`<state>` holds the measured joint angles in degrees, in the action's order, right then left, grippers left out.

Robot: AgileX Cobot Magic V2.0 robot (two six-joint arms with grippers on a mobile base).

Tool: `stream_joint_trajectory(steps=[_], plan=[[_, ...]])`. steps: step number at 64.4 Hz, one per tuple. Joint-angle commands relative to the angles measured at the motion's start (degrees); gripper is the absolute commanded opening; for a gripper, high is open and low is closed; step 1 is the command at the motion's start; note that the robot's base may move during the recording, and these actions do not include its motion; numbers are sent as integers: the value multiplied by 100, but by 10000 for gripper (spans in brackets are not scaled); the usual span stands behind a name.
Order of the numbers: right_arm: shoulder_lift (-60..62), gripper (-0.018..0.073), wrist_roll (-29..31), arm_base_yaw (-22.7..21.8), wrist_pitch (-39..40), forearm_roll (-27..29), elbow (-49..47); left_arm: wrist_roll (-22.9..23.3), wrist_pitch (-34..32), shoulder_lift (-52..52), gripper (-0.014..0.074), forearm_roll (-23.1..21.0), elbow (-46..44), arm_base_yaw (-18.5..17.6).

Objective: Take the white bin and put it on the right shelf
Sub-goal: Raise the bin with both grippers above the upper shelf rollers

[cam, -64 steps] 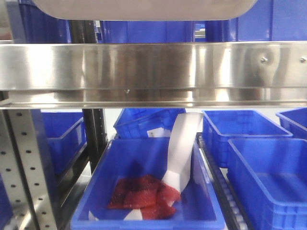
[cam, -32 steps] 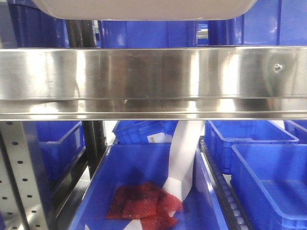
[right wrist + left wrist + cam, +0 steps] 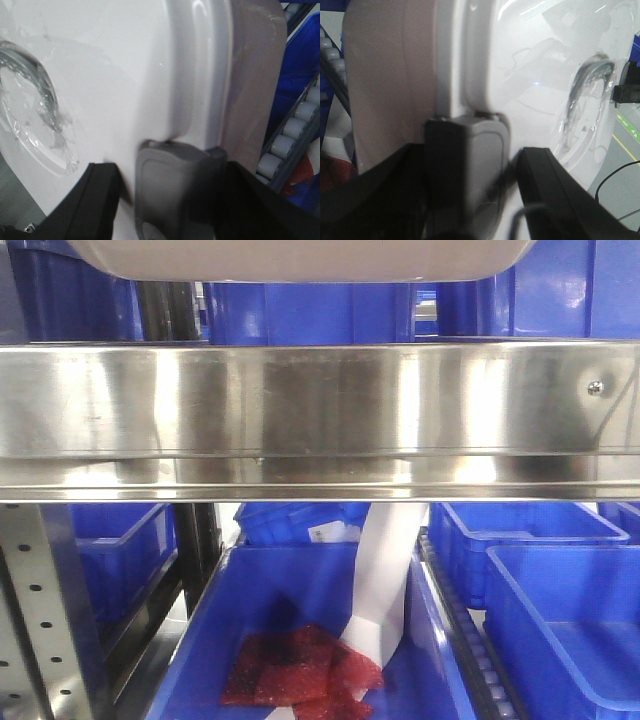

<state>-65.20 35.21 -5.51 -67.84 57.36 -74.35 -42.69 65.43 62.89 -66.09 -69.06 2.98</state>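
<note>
— Where is the white bin (image 3: 300,258)?

— At the top edge of the front view. Only its pale underside shows, above the front beam of the shelf (image 3: 320,400) and apart from it. A band of blue shows between the base and the beam's upper edge.

— And the grip?

— The left gripper (image 3: 470,170) has its black fingers (image 3: 545,190) pinching the grey clip (image 3: 482,145) at the lid's edge on one end of the bin. The right gripper (image 3: 175,190) pinches the matching clip (image 3: 175,165) on the other end. The bin fills both wrist views.

— What stands around it?

— Blue bins (image 3: 290,310) stand behind that gap, further back at shelf level. I cannot tell how much room lies in front of them. A perforated post (image 3: 40,620) stands under the beam's left end. Below the beam, an open blue tub (image 3: 300,585) holds red mesh packets (image 3: 290,665), and a white paper strip (image 3: 385,570) leans up near its right wall. Two more such tubs sit to its right. In the right wrist view, a roller track (image 3: 295,130) runs just past the bin's side.
</note>
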Motion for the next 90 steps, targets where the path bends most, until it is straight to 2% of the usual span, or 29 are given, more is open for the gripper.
stream_joint_trajectory(steps=[1, 35, 55, 62, 75, 89, 90], plan=[[119, 393, 85, 123, -475, 1053, -163, -40, 485, -146, 241, -1204, -191, -162], [119, 393, 85, 123, -239, 1541, -163, -40, 471, -146, 241, -1237, -191, -162], [87, 393, -80, 123, -93, 1769, -163, 30, 138, -77, 241, -1313, -191, -162], [-59, 393, -215, 123, 125, 1900, -178, 62, 140, 157, 241, -1513, -191, -162], [-551, 393, -215, 123, 329, 2252, -178, 62, 113, 759, 241, -2250, -191, -162], [-1152, 393, -215, 123, 429, 2252, -178, 62, -30, 1393, 241, -2302, -191, -162], [-1186, 365, -215, 123, 429, 2252, -178, 62, -42, 1432, 241, -2302, -191, -162]])
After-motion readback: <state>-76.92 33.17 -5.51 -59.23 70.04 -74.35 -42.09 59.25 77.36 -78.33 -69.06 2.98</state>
